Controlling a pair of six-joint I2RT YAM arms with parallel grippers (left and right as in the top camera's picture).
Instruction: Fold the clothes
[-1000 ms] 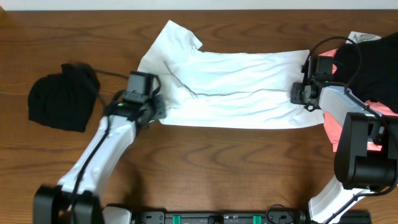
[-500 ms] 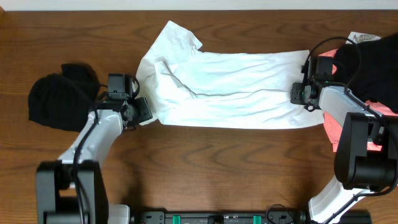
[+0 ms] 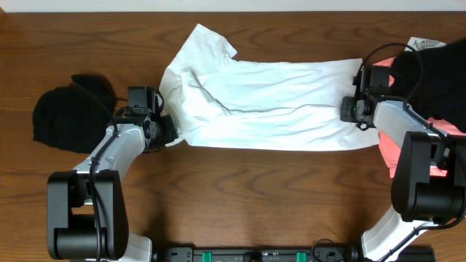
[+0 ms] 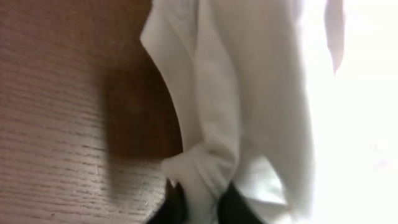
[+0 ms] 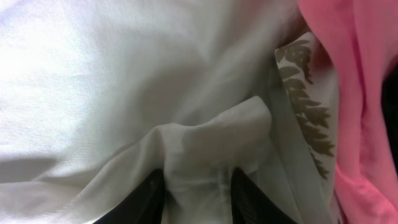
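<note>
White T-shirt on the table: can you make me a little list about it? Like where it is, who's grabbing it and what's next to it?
shirt: white T-shirt, spread sideways on the wooden table, a bit wrinkly
left jaws: shut, pinching the shirt's edge at the left arm's end
right jaws: part open, around a fold of the shirt's edge at the other end
beside left arm: black bundle, apart from the shirt
beside right arm: black garment and pink garment, piled together
folded yet: no
</note>
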